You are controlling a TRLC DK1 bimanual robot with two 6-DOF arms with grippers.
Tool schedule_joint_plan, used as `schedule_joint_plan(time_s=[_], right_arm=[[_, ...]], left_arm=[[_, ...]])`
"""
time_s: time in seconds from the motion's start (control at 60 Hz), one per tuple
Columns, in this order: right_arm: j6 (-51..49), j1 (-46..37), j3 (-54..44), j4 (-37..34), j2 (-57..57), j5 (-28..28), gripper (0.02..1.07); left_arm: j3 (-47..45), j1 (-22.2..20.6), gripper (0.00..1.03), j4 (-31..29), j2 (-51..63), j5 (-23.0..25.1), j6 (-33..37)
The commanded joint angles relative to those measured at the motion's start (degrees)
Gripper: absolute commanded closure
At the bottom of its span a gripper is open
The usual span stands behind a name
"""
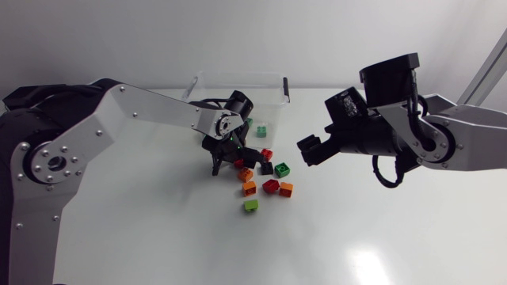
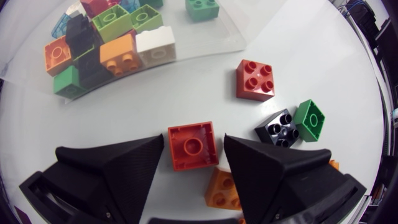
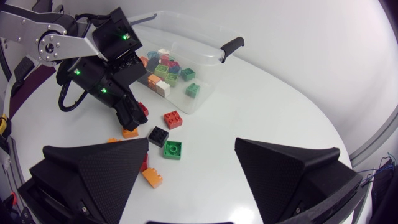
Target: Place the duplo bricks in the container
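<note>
My left gripper [image 1: 230,162] is down on the table just in front of the clear container [image 1: 238,77]. A red-orange brick [image 2: 193,145] lies flat between its fingers, with thin gaps on both sides, so the gripper is open. An orange brick [image 2: 224,190] lies under the gripper. To the right of it are a red brick [image 2: 255,79], a black brick [image 2: 278,129] and a green brick [image 2: 310,120]. The container [image 2: 205,37] holds several bricks of mixed colours. My right gripper [image 1: 313,150] hangs open and empty above the table, right of the pile.
More loose bricks lie nearer the front: an orange one [image 1: 249,188], a red one [image 1: 271,186], another orange one [image 1: 286,188] and a lime one [image 1: 251,205]. The container has a black handle [image 3: 231,45] on its right end.
</note>
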Motion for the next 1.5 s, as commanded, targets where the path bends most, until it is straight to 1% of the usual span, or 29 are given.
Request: schedule_joint_plan(time_s=[0.0, 0.083, 0.1, 0.117, 0.167, 0.3, 0.467, 0.6, 0.717, 0.817, 0.883, 0.95, 1.0, 1.083, 1.133, 1.167, 1.217, 1.233, 1.25, 1.3, 1.35, 1.383, 1.483], right_arm=[[-2.0, 0.4, -1.9, -0.4, -0.1, -0.5, 0.07], [-4.5, 0.0, -2.6, -0.7, 1.3, -3.8, 0.07], [-5.3, 0.0, -2.7, -0.9, 1.6, -4.9, 0.07], [-5.7, -0.1, -2.7, -1.1, 2.0, -5.7, 0.07], [-7.8, -0.3, -2.7, -2.1, 3.3, -8.2, 0.07], [-13.4, -0.3, -2.6, -3.2, 7.3, -11.6, 0.07], [-19.2, -0.5, -1.6, -3.4, 12.9, -13.2, 0.07], [-23.4, -1.4, 0.8, -3.8, 17.6, -14.8, 0.07], [-25.0, -2.1, 2.9, -4.2, 20.6, -15.5, 0.07], [-26.5, -2.6, 4.5, -4.1, 23.8, -16.2, 0.07], [-26.8, -2.8, 5.3, -4.1, 25.6, -17.0, 0.07], [-27.2, -2.9, 6.0, -4.1, 27.1, -17.1, 0.13], [-27.4, -2.9, 6.4, -4.1, 28.1, -17.1, 0.14], [-27.9, -2.8, 6.7, -4.0, 29.3, -17.1, 0.21], [-28.0, -2.8, 6.6, -3.9, 29.4, -17.1, 0.24], [-28.2, -2.6, 6.6, -3.8, 29.5, -17.1, 0.29], [-28.3, -2.3, 6.4, -3.7, 29.5, -17.2, 0.40], [-28.3, -2.2, 6.4, -3.7, 29.4, -17.2, 0.42], [-28.5, -2.2, 6.3, -3.6, 29.4, -17.1, 0.49], [-28.5, -2.0, 6.2, -3.6, 29.4, -17.1, 0.63], [-28.5, -2.0, 6.1, -3.6, 29.4, -17.1, 0.71], [-28.5, -2.0, 6.1, -3.6, 29.4, -17.2, 0.79], [-28.3, -2.0, 6.2, -4.0, 29.4, -17.2, 0.80]], left_arm=[[2.1, -0.5, 0.53, -0.2, 2.1, -0.3, -1.9], [2.2, -0.5, 0.72, 0.2, 2.6, -0.3, -2.1], [2.2, -0.5, 0.79, 0.5, 2.8, -0.3, -2.1], [2.2, -0.5, 0.80, 0.7, 2.8, -0.3, -2.1], [2.2, -0.4, 0.80, 0.8, 3.1, -0.3, -2.1], [0.8, -0.2, 0.83, 1.1, 2.7, -0.4, -1.7], [-4.4, 0.2, 0.85, 3.6, -1.7, -0.4, 0.2], [-9.7, 1.1, 0.85, 5.6, -8.0, -0.4, 2.0], [-14.1, 1.6, 0.85, 7.6, -13.8, -0.4, 3.3], [-19.8, 1.8, 0.85, 11.7, -21.0, -0.4, 4.8], [-22.3, 1.9, 0.85, 13.3, -25.2, -0.4, 5.7], [-24.1, 2.3, 0.85, 14.6, -28.4, -0.4, 6.0], [-25.4, 2.8, 0.85, 16.2, -31.0, -0.4, 6.0], [-26.8, 3.7, 0.85, 18.8, -34.5, -0.4, 6.6], [-27.1, 4.3, 0.85, 19.7, -35.8, -0.4, 6.8], [-27.2, 4.7, 0.85, 20.3, -36.5, -0.4, 6.8], [-27.0, 5.1, 0.85, 20.5, -37.3, -0.4, 6.8], [-26.9, 5.2, 0.85, 20.5, -37.5, -0.4, 6.8], [-26.8, 5.4, 0.85, 20.7, -37.6, -0.4, 6.8], [-26.4, 5.5, 0.85, 21.1, -37.9, -0.4, 6.8], [-25.7, 5.7, 0.85, 21.1, -37.9, -0.3, 6.8], [-25.4, 5.8, 0.85, 21.3, -37.8, -0.3, 6.8], [-23.6, 6.2, 0.85, 21.4, -37.1, -0.2, 7.0]])
